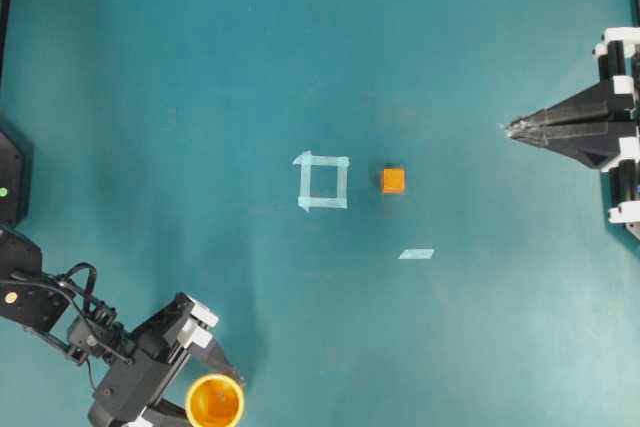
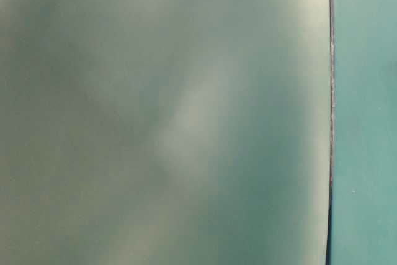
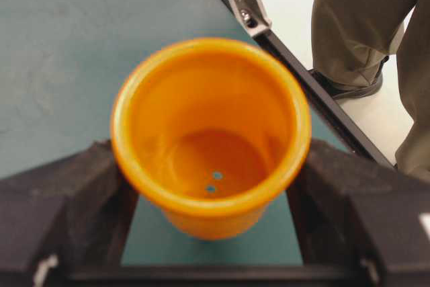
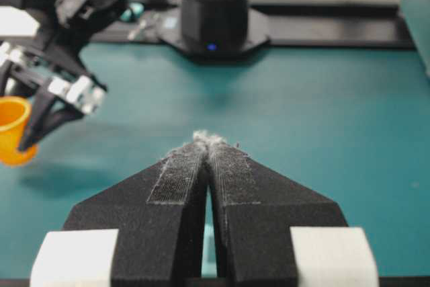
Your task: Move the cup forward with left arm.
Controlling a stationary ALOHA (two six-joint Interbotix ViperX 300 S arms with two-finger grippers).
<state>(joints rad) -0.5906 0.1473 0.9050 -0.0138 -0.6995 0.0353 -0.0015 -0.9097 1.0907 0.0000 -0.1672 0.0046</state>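
A: Where is your cup (image 1: 214, 402) at this entry?

B: It sits at the bottom edge of the overhead view, left of centre, upright on the teal table (image 1: 450, 67), mouth up. You can see it between the fingers of your left gripper (image 1: 222, 387), which reaches in from the lower-left corner.

A: Does the left gripper have hold of it?

B: The left wrist view shows the jaws spread wide, one black finger (image 3: 74, 199) on each side of the cup (image 3: 211, 136). Each finger sits close under the thick orange rim. Whether the pads press the wall or merely stand beside it, you cannot tell from these views. The cup's darker orange floor shows two small marks.

A: And your right gripper (image 1: 512, 129)?

B: It rests at the right edge of the overhead view, pointing left, well apart from everything. The right wrist view shows its fingertips (image 4: 209, 140) pressed together, frayed at the tips, with nothing between them.

A: Anything else on the table?

B: A small orange cube (image 1: 393, 180) near the centre, just right of a square outlined in pale tape (image 1: 323, 182). A short loose tape strip (image 1: 416, 254) lies below and right of the cube. The table-level view is a blurred greenish surface; nothing is readable there. In the left wrist view, trousered legs (image 3: 363, 25) stand beyond the table's black frame.
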